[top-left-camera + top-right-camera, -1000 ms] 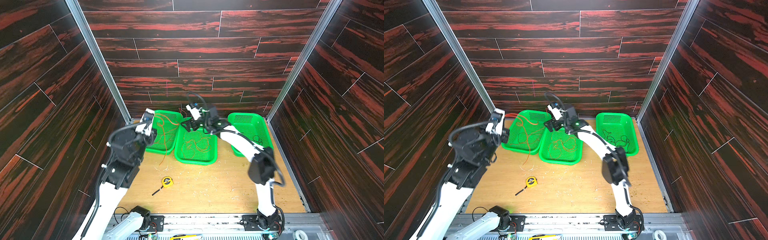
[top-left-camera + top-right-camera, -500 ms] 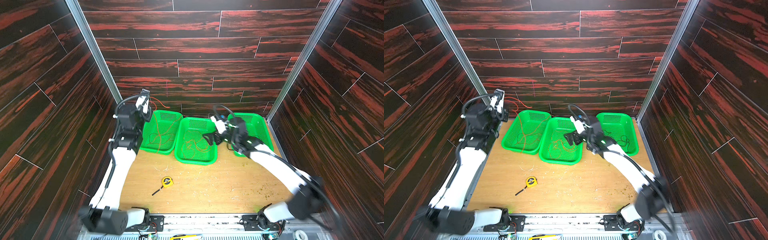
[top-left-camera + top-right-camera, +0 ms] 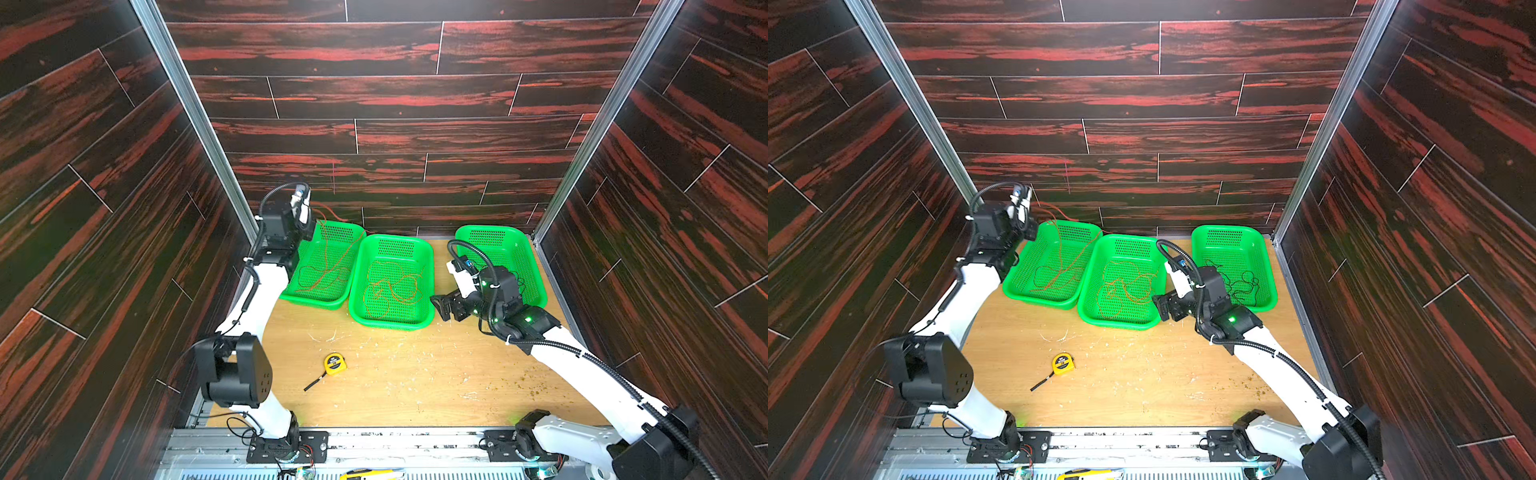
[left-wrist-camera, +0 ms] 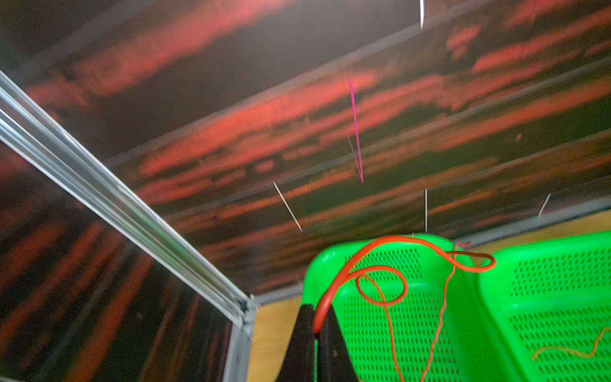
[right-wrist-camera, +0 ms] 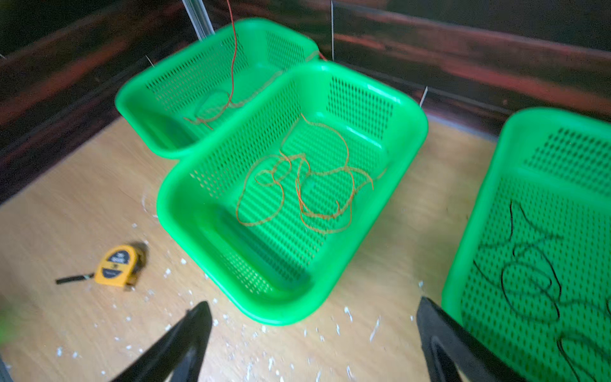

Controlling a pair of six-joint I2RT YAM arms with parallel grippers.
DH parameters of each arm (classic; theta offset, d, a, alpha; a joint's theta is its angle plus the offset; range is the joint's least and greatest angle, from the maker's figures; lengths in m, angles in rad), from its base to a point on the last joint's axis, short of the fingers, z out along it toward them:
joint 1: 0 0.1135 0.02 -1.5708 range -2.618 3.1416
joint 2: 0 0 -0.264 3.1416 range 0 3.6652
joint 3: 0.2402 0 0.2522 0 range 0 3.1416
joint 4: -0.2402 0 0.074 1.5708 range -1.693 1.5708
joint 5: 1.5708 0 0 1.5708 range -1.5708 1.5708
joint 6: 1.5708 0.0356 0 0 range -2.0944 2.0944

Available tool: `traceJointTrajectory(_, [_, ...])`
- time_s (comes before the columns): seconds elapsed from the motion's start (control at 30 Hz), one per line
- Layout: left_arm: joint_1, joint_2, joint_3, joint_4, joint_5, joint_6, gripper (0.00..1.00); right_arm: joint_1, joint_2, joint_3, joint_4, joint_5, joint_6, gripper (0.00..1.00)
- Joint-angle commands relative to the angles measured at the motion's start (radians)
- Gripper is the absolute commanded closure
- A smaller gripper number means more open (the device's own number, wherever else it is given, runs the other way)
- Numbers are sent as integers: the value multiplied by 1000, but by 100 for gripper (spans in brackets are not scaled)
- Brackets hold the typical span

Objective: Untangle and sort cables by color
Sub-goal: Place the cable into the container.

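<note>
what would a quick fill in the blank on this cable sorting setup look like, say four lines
1. ____ green baskets stand in a row.
2. The black cables lie in the basket on the robot's ____ side.
3. The cable held in the shut left pincer trails into the basket on the robot's ____ side.
4. The right pincer is open and holds ____.

Missing words: three; right; left; nothing
</note>
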Motion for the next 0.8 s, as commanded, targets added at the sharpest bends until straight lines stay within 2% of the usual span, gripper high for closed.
traceJointTrajectory(0.0, [6, -4, -72, -16, -43, -34, 100, -3, 16, -1, -15, 28, 11, 3])
traceJointTrajectory(0.03, [9, -6, -96, -24, -40, -52, 100, -7, 20, -5, -14, 28, 13, 3])
traceJointTrajectory(0.07, [11, -5, -113, -37, -34, -68, 95, -12, 25, -9, -11, 21, 15, 3])
traceJointTrajectory(0.13, [13, 0, -141, -65, -27, -87, 73, -20, 36, -14, -6, 14, 19, 3])
traceJointTrajectory(0.3, [13, -24, -189, -67, -66, -123, 35, -53, 87, -3, -15, 4, 60, 3])
traceJointTrajectory(0.33, [14, -35, -191, -67, -56, -119, 25, -58, 101, 1, -21, 4, 72, 3])
traceJointTrajectory(0.37, [13, -43, -189, -68, -47, -116, 4, -61, 114, 3, -26, 2, 83, 3])
traceJointTrajectory(0.47, [12, -58, -156, -106, 16, -107, 1, -68, 164, 13, -23, -3, 111, 5])
traceJointTrajectory(0.6, [4, -38, -105, -150, 187, -116, 1, -68, 273, 55, 18, -18, 157, 7])
traceJointTrajectory(0.67, [-8, 7, -69, -174, 207, -116, 1, -68, 340, 96, 30, -21, 191, 8])
traceJointTrajectory(0.77, [-29, 88, 14, -231, 227, -107, 7, -68, 439, 150, 52, 15, 253, 10])
